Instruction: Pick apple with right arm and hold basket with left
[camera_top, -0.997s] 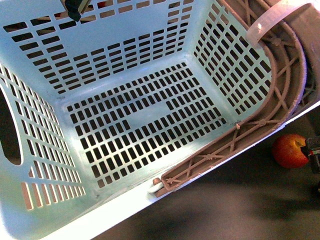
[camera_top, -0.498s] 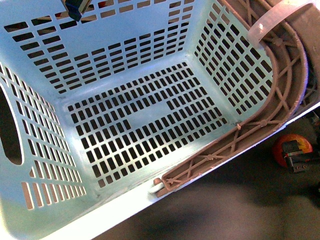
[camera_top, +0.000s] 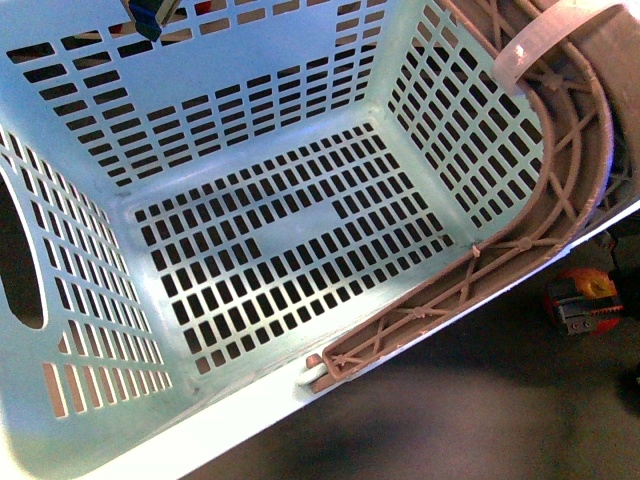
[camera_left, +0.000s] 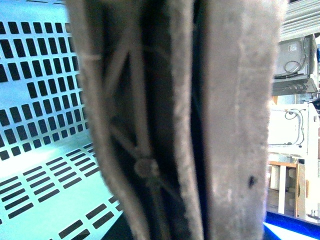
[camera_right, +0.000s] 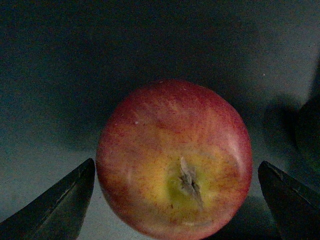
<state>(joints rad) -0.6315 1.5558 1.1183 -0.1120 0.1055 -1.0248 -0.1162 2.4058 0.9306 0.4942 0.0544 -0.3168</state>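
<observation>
Front view: one basket (camera_top: 250, 230), pale mint, tilted and filling most of the frame. One brown lattice handle (camera_top: 560, 170) curving along the wall nearest the right claw (camera_top: 580, 312). Past that wall, on the dark desk (camera_top: 450, 400), one apple (camera_top: 598, 287), mostly covered from above by the right claw, with only red and yellow-orange slivers showing around it. Impossible from here to judge how wide that claw stands. At the far wall, a dark piece (camera_top: 150, 15) cropped by the frame edge, too little of it to identify.

Left wrist view, adding a detail lost from the front: the handle (camera_left: 145, 125) right up against the camera, blurred, with lattice struts and one joint knob visible. Slotted basket (camera_left: 40, 100) wall beside it. Left claw's fingers not made out, so cannot tell whether clenched or released.

Right wrist view, settling the doubt left by the front: right claw (camera_right: 176, 164) released, spread about as wide as the apple (camera_right: 170, 125). Two dark fingertips (camera_right: 65, 205) flanking the fruit, with a thin gap on one side and, on the other, too close to tell touching from apart. Apple resting on the desk (camera_right: 150, 40) between the tips, stem dimple and yellow patch facing the camera, its whole face seen only here.
</observation>
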